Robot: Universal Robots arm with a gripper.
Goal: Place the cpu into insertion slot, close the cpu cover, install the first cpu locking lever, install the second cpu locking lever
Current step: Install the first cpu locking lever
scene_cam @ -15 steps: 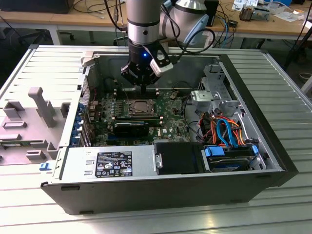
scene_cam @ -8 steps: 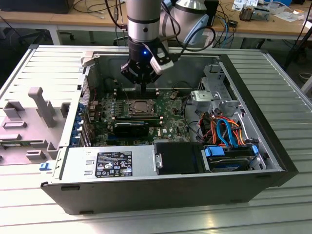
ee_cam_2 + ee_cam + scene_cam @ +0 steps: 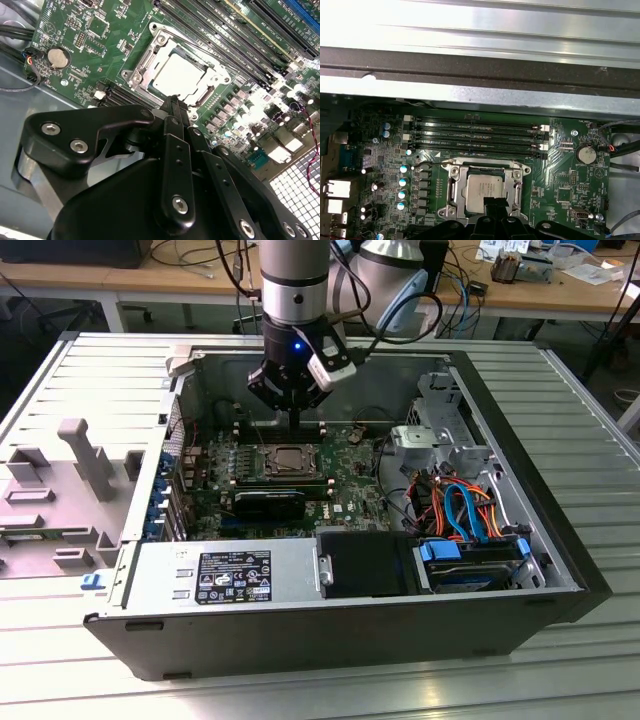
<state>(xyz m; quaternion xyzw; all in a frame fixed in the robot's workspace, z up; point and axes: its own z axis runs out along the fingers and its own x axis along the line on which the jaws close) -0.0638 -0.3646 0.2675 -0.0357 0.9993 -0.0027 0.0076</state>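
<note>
Closest to us in the second wrist view is the gripper (image 3: 175, 100) itself, all black linkages and silver screws, and we see its two fingers (image 3: 176, 120) pressed together into one narrow tip with nothing between them. That tip sits right at one edge of the cpu (image 3: 177, 75), though we cannot tell whether it touches metal. We find the cpu lying flat in the slot (image 3: 159, 31), silver top up, and the cover (image 3: 143, 61) is down around it, framing the chip through its square window. Over to the first wrist view and it's the same story: gripper (image 3: 492, 202) closed and empty at the rim of the cover (image 3: 455, 190), cpu (image 3: 485, 189) seated square in the middle. A thin wire lever (image 3: 470, 161) runs along the side of the slot (image 3: 451, 172) that faces the memory slots (image 3: 475, 134); we cannot say whether it is latched. A coin cell (image 3: 585, 154) sits on the green board (image 3: 560, 190), well off to one side. From the exterior view we look down into the open case (image 3: 560, 540), with the arm (image 3: 295, 290) reaching down from above and the gripper (image 3: 295, 428) hanging over the far edge of the cpu (image 3: 290, 457). Nearer us in the case lie a grey power supply (image 3: 230, 575), a drive (image 3: 470, 570) with blue tabs, and orange and blue cables (image 3: 460, 505) toward the exterior view's right.
</note>
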